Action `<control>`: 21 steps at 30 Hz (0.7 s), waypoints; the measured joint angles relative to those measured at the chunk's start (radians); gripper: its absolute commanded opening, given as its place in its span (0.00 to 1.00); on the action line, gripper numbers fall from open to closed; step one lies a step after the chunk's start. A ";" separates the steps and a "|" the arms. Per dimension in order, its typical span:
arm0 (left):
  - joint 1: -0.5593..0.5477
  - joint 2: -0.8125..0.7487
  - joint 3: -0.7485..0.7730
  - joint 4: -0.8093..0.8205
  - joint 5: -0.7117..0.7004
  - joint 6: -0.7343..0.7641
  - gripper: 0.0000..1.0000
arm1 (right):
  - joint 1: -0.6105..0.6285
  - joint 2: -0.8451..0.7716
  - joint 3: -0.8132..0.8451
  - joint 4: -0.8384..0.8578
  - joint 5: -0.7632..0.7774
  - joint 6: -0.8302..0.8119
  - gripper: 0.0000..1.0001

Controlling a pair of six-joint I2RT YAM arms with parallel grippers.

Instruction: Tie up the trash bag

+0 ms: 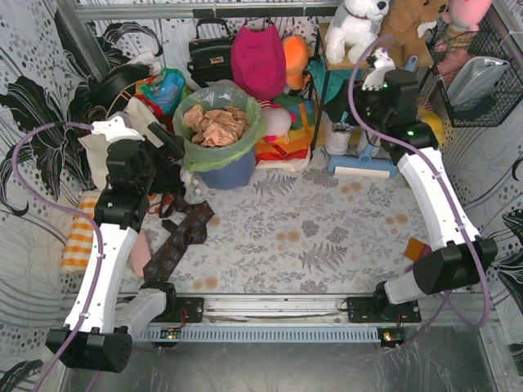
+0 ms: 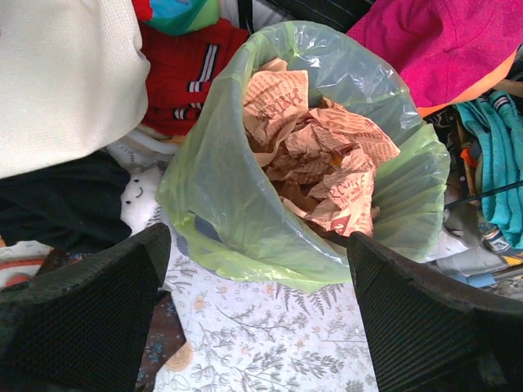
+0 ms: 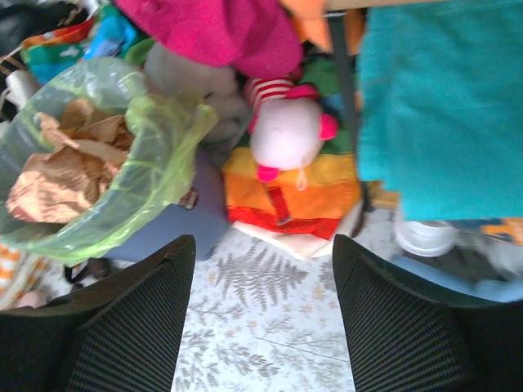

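Table, top view: a floral-patterned cloth is covering the table, with a magenta bag and other clutter crowding its far edge.
Trash bag, top view: the trash bag is sitting in the round blue-grey bin at the far left-centre of the table, its mouth gaping and crumpled brown paper filling it.
Arms, top view: the left arm is reaching toward the bin from the near left, and the right arm is standing well apart at the far right.
Left wrist view: the left fingers are standing wide apart with nothing between them, and the bag's green rim is folding over the bin just beyond them.
Right wrist view: the right fingers are standing apart over bare cloth, gripping nothing. The bag is lying to their left, with a pink-and-white plush toy ahead.
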 measured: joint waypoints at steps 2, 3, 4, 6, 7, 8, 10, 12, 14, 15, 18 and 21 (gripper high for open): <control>0.000 0.014 0.016 -0.017 0.011 -0.032 0.98 | 0.037 0.031 0.015 0.003 -0.019 0.013 0.66; 0.000 0.020 0.021 -0.024 0.014 -0.051 0.98 | 0.055 0.050 0.026 0.004 -0.032 0.023 0.65; 0.000 0.025 0.026 -0.033 0.014 -0.071 0.98 | 0.072 0.069 0.037 0.008 -0.043 0.031 0.65; 0.000 0.033 0.034 -0.051 0.007 -0.110 0.99 | 0.114 0.115 0.067 0.015 -0.058 0.050 0.64; 0.000 0.039 0.042 -0.065 0.002 -0.128 1.00 | 0.137 0.140 0.086 0.018 -0.064 0.059 0.63; 0.000 0.047 0.053 -0.079 -0.008 -0.148 1.00 | 0.160 0.167 0.109 0.019 -0.068 0.071 0.62; 0.000 0.074 0.087 -0.110 -0.029 -0.179 0.97 | 0.199 0.223 0.158 0.022 -0.069 0.092 0.60; 0.000 0.111 0.130 -0.135 -0.054 -0.214 0.94 | 0.231 0.285 0.220 0.018 -0.065 0.120 0.59; 0.000 0.145 0.163 -0.151 -0.075 -0.238 0.92 | 0.252 0.352 0.298 0.000 -0.059 0.148 0.58; 0.000 0.161 0.174 -0.157 -0.085 -0.245 0.91 | 0.259 0.391 0.351 -0.020 -0.054 0.160 0.58; 0.000 0.205 0.201 -0.171 -0.113 -0.253 0.88 | 0.274 0.501 0.507 -0.071 -0.034 0.187 0.58; 0.000 0.251 0.230 -0.182 -0.134 -0.247 0.85 | 0.291 0.582 0.626 -0.120 -0.008 0.198 0.55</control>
